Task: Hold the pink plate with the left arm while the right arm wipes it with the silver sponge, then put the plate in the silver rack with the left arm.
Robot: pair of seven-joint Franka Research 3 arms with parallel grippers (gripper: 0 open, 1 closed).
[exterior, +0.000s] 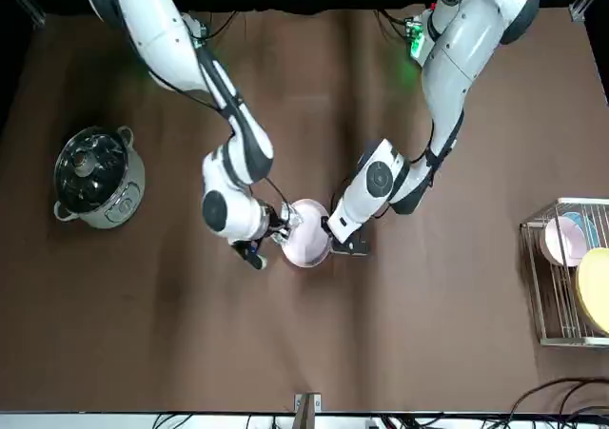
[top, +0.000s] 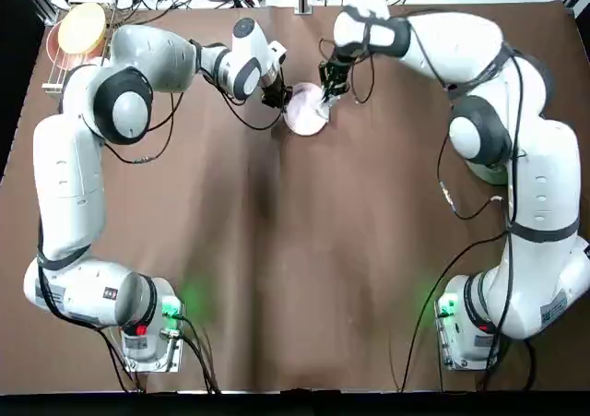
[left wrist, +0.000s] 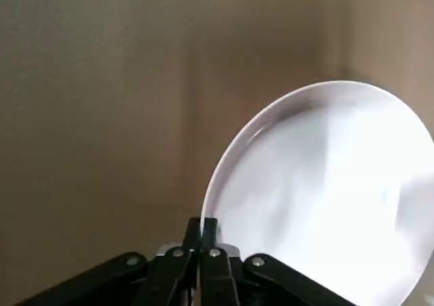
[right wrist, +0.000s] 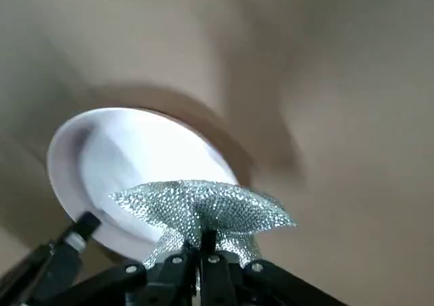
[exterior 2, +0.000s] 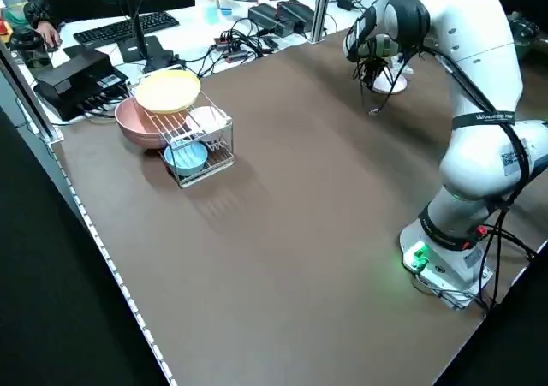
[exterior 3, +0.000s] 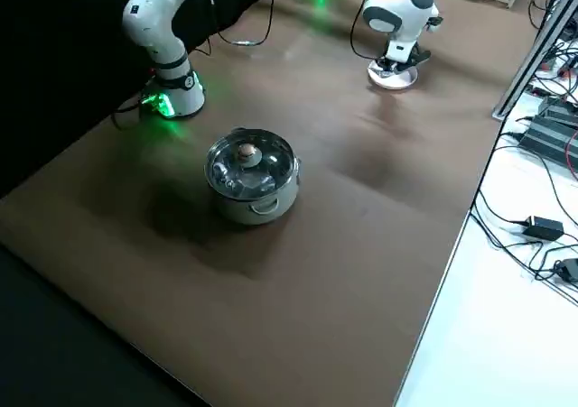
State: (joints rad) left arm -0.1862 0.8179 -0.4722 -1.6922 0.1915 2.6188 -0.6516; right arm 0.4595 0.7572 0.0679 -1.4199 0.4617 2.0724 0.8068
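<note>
Pink plate [top: 305,112] sits at the far middle of the table, between the two arms. Very pale, almost white, round, plain, glossy; one edge appears raised off the brown cloth, tilted toward the sponge.

Left gripper [left wrist: 202,233]: jaws pinched narrow on the plate's rim, on its left side.

Right gripper [right wrist: 203,246]: jaws closed tight on the narrow waist of the silver sponge [right wrist: 201,207], glittery, bow-tie shaped. Sponge is at the plate's right edge, over its face; actual contact cannot be confirmed.

Step in hand, by my reading: the wipe, with the left arm bracing the plate. Looks roughly mid-task; racking not yet done.

Next move likely calls for sweeping the sponge across the plate's face while the left grip stays firm, then lifting the right arm clear.

Silver rack [top: 57,64] stands at the far left corner, well apart from the plate, already holding a yellow dish [top: 81,26] and others. Steel pot [exterior: 96,176] with glass lid sits well off to the right.
</note>
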